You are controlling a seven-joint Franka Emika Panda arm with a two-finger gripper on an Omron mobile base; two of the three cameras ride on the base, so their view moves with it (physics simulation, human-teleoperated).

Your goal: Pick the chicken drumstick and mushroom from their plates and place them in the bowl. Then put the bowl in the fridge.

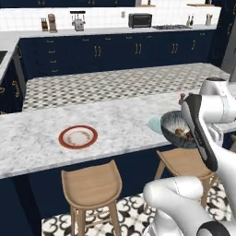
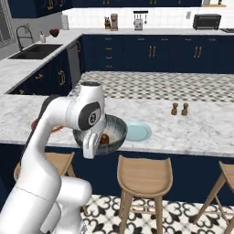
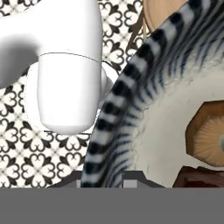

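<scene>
My gripper (image 2: pixel 90 150) is shut on the near rim of the dark-grey bowl (image 2: pixel 114 130), holding it at the counter's front edge, over the stools. In the hand view the striped bowl (image 3: pixel 131 96) rim runs between my gripper (image 3: pixel 107 177) fingertips. Inside lie the mushroom (image 3: pixel 209 136) and, below it, the reddish-brown chicken drumstick (image 3: pixel 199 177). The bowl (image 1: pixel 174 125) shows brown pieces in the left base view, partly behind my arm. The red-rimmed plate (image 1: pixel 78 137) and the pale blue plate (image 2: pixel 138 131) lie bare on the counter. A grey strip at the far right edge may be the fridge (image 1: pixel 230 50).
Wooden stools (image 1: pixel 92 184) (image 2: pixel 144 176) stand under the marble counter (image 1: pixel 32 138) edge, right below the bowl. Two small shakers (image 2: pixel 179 109) stand on the counter to the right of the blue plate. Navy cabinets, a toaster oven and a sink line the back walls.
</scene>
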